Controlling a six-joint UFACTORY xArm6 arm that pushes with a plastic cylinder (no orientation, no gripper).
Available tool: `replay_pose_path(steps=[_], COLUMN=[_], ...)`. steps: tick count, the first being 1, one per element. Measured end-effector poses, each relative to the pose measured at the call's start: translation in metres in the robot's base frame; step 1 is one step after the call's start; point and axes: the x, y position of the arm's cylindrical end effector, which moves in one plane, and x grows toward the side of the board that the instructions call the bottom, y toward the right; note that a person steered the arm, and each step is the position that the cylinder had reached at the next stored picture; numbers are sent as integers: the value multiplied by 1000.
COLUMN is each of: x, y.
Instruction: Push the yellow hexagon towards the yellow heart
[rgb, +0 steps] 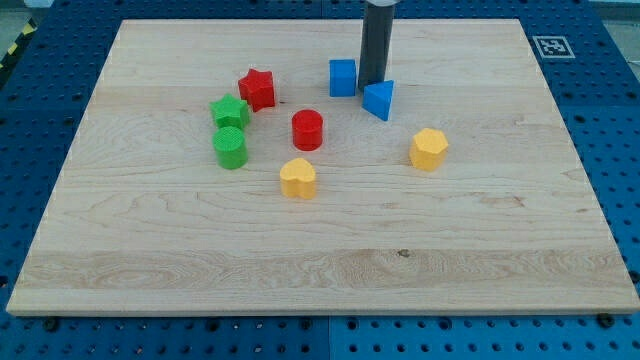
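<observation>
1. Yellow hexagon (428, 148) sits on the wooden board (320, 260), toward the view's bottom and right of my tip (372, 84), well apart from it.
2. Yellow heart (297, 178) lies lower still, to the view's left of my tip, well apart from the hexagon.
3. Tip state: bare rod, holding nothing, set down between two blue blocks.
4. Blue triangle (379, 99) is just beside my tip, lower right; whether they touch, I cannot tell.
5. Blue cube (343, 77) is just left of my tip.
6. Red cylinder (307, 130) is lower left of my tip.
7. Red star (257, 89), green star (229, 111) and green cylinder (230, 147) cluster farther left.
</observation>
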Motion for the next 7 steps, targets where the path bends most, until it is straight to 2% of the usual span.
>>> replay_pose_path(steps=[2, 3, 4, 5, 7], x=[6, 8, 38, 84, 87], y=[34, 78, 95, 96, 87])
